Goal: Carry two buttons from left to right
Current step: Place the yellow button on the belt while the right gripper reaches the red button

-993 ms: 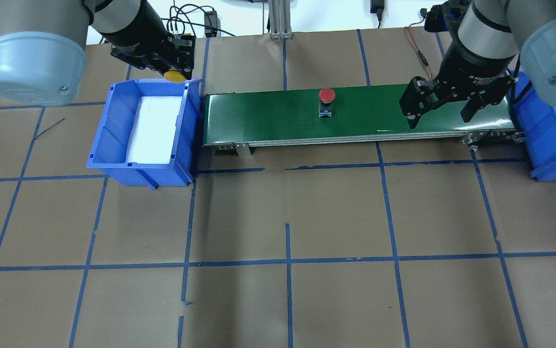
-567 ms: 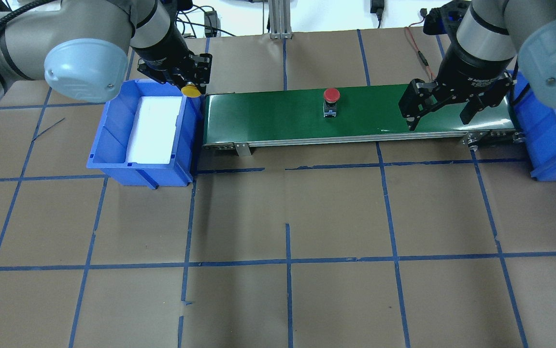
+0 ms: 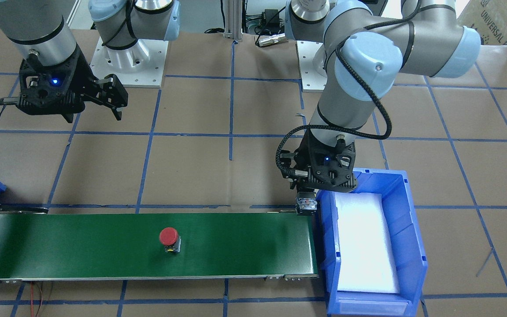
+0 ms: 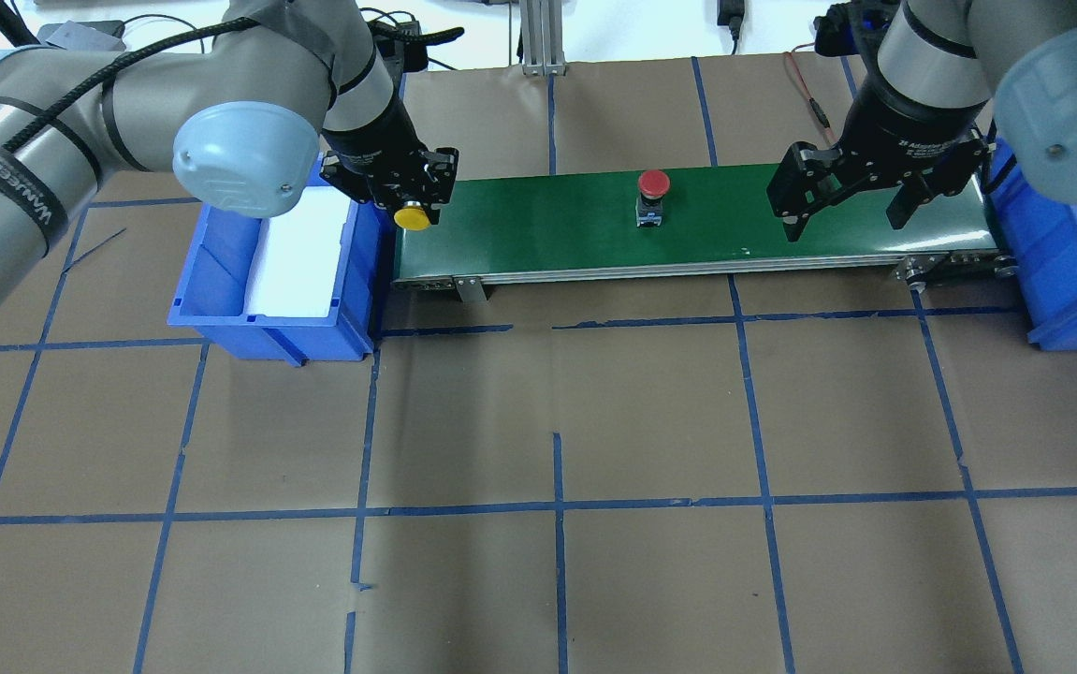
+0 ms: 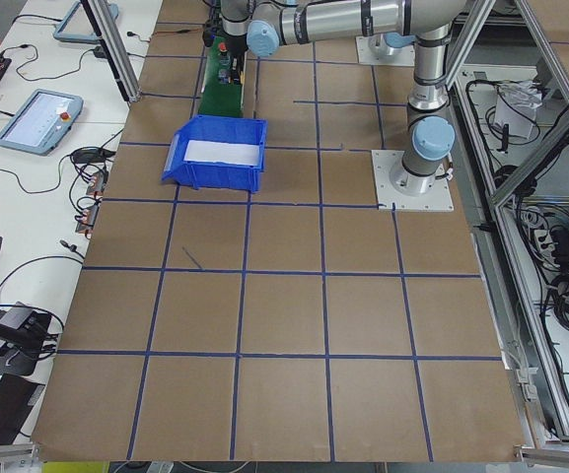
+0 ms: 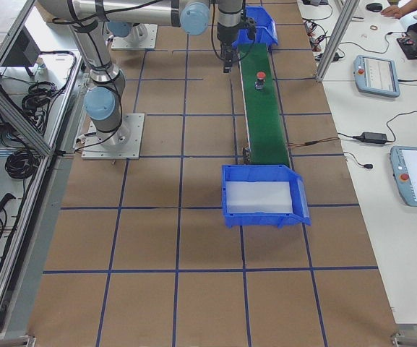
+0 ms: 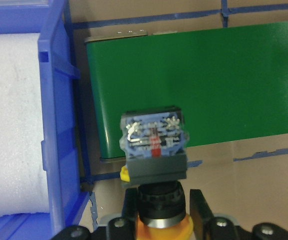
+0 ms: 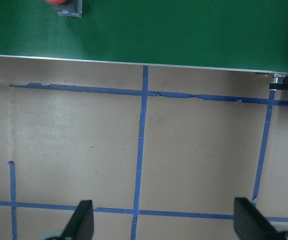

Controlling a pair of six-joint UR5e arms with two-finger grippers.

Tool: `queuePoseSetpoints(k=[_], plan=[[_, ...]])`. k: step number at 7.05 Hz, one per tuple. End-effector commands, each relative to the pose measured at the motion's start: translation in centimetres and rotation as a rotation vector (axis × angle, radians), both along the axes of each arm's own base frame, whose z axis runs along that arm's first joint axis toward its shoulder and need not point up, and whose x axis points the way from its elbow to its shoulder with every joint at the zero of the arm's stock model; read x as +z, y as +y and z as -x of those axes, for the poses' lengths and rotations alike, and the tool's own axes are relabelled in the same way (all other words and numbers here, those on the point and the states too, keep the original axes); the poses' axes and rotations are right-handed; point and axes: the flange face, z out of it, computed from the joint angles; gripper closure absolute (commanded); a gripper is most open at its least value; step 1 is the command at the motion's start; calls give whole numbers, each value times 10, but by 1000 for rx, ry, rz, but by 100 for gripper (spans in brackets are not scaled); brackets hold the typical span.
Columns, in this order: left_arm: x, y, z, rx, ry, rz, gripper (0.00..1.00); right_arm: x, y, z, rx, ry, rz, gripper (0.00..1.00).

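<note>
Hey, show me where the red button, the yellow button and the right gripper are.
red button (image 4: 654, 181), overhead exterior view, on its round red cap.
yellow button (image 4: 414, 217), overhead exterior view, on its yellow cap.
right gripper (image 4: 841, 225), overhead exterior view, midway between its open fingertips.

Two buttons: one red button (image 4: 654, 183), one yellow button (image 4: 414, 216). Two blue bins, the left bin (image 4: 213, 262) and the right bin (image 4: 1053, 271). One green belt (image 4: 538, 229). Two arms, each with one gripper: the left gripper (image 4: 414, 198), the right gripper (image 4: 843, 225). Two screens on the side bench — a nearer screen (image 6: 415, 176), a farther screen (image 6: 376, 74).
</note>
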Motion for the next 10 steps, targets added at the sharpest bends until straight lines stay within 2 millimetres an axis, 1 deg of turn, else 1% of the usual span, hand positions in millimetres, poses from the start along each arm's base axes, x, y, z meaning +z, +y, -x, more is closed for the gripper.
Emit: queuePoseSetpoints(k=[1,2,3,4,5,6,7,8,10], plan=[[1,-8,5,34,3,9,68,16,-37,0,-11,21,41,0],[-13,-15,6,37,6,8,68,8,-58,-2,-28,11,31,0],[-36,-24,11,35,22,36,67,-6,-67,-10,-32,4,16,1],[-44,-20,15,21,23,26,67,-33,-87,-24,-8,4,30,1],[-59,-23,18,5,33,27,67,-46,-96,-33,-12,3,30,2],[-68,-22,16,12,21,25,65,-57,-101,-37,-43,1,24,2],[-78,-32,18,18,26,45,64,-86,-115,-43,-43,-13,40,2],[-93,-35,19,12,29,47,65,-108,-120,-57,-53,-15,46,1],[-94,-37,20,19,37,61,65,-148,-139,-58,-70,-14,24,1]])
